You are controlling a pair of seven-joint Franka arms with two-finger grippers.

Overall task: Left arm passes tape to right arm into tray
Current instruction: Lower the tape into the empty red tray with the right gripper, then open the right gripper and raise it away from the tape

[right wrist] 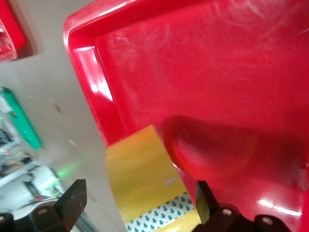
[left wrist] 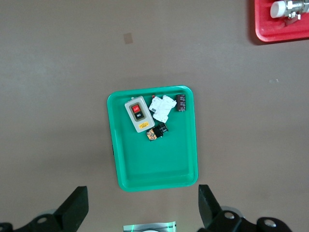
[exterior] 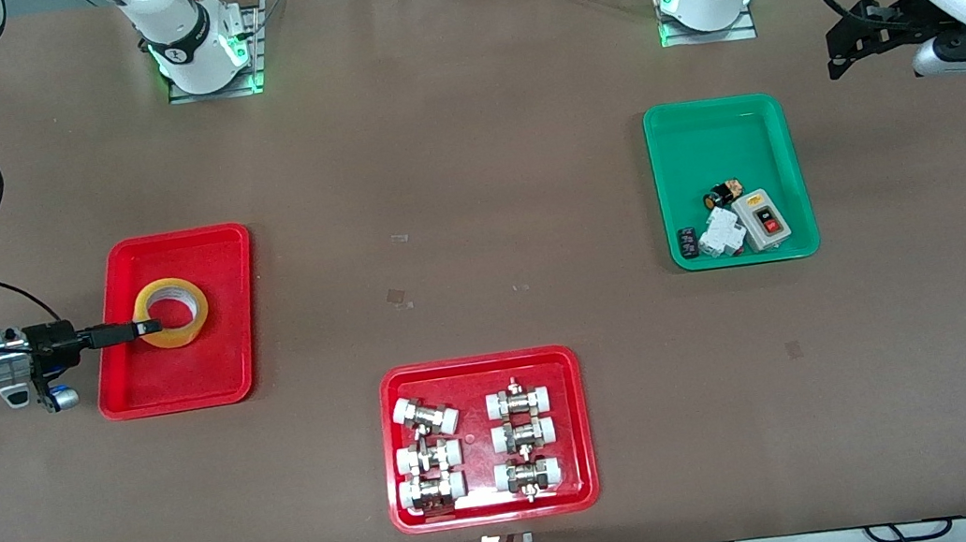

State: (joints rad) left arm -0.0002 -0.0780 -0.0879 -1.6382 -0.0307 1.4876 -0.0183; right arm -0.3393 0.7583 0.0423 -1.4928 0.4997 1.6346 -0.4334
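The tape (exterior: pixel 170 312), a yellowish roll with a pale core, is tilted above the red tray (exterior: pixel 177 380) at the right arm's end of the table. My right gripper (exterior: pixel 148 327) is low over that tray with its fingers open astride the roll's wall. In the right wrist view the tape (right wrist: pixel 140 183) stands between the spread fingers, with a gap at one finger, and the tray (right wrist: pixel 217 72) fills most of the rest. My left gripper (exterior: pixel 832 52) is open and empty, up in the air over the left arm's end of the table; it also shows in the left wrist view (left wrist: pixel 142 212).
A green tray (exterior: pixel 710 135) with small electrical parts (exterior: pixel 741 221) sits toward the left arm's end; it shows in the left wrist view (left wrist: pixel 154 164). A second red tray (exterior: pixel 395 453) with metal pipe fittings lies nearest the front camera.
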